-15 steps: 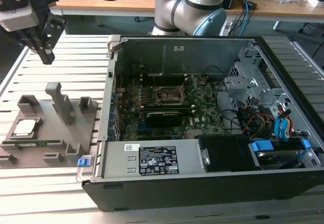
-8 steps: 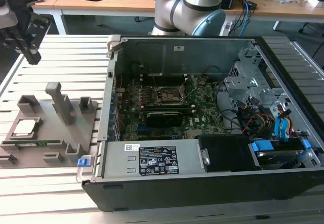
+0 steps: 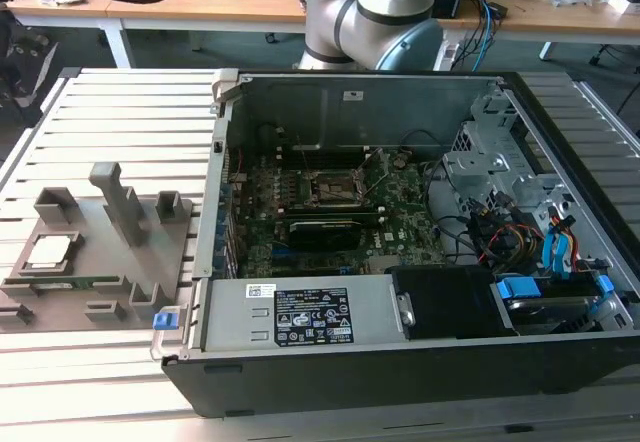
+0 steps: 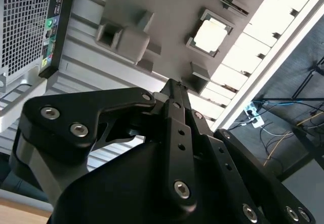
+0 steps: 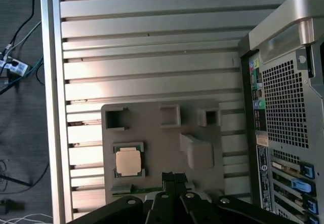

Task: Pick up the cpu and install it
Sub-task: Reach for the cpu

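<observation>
Two containers sit on the slatted table [image 3: 120,112]: a grey tray [image 3: 100,262] at the exterior view's left and an open computer case [image 3: 330,92] at its right, just beside each other.

Tray contents: the cpu [image 3: 48,252] lies flat in a square framed pocket, silvery top up, near the tray corner on the side away from the case. A thin green strip [image 3: 75,282] sits in a slot across the tray just beside that pocket; I cannot tell what it is. Upright grey posts and small box-shaped pockets make up the rest of the tray.

Case contents: a green motherboard [image 3: 330,227] lies on the floor, with the dark metal-framed socket [image 3: 335,190] near its middle. A long black card [image 3: 325,230] is just in front of the socket. A labelled power supply [image 3: 300,312] runs along the near wall. A metal drive cage [image 3: 490,162], cables and blue tabs fill the end at the exterior view's right.

My arm [image 3: 385,12] stands behind the case's far wall.

My gripper [image 4: 175,83] hangs above the tray. Its fingers [image 5: 167,179] are pressed together, tips meeting, pinching nothing.

Cpu relative to gripper: in both wrist views it lies well apart from the tips, untouched. It is down on the tray and off to the side of the finger line that faces away from the case. One tall post stands on the case side of that line.
</observation>
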Motion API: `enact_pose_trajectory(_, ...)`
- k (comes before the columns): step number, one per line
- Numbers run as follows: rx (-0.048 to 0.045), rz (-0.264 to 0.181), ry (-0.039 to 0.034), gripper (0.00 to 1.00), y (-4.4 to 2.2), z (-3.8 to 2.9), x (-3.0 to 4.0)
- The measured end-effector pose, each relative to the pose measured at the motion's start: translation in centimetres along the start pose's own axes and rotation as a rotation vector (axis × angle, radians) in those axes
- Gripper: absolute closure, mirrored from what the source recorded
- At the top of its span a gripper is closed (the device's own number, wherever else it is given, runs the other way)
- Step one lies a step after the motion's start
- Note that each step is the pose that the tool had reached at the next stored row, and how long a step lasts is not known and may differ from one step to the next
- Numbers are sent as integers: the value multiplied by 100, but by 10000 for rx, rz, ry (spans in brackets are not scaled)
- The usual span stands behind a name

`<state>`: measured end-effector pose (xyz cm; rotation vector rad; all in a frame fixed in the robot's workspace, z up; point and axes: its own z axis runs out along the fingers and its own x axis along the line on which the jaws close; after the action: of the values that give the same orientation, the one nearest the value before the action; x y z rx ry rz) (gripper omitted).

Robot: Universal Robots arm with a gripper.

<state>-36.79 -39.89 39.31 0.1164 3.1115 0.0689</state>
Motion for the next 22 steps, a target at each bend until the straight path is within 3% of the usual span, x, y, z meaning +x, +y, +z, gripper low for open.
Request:
enact_pose_trajectory(3,0,0,0,89,-45,-4,164)
enact_pose_trajectory(7,31,-1,-7,89,-195,-4,376)
enact_pose_trajectory(10,116,-4,-12,89,-254,14,466)
enact_pose_trajectory(12,162,-3,-17,89,-296,34,487)
enact_pose_trajectory(22,200,-6,-18,89,-302,33,486)
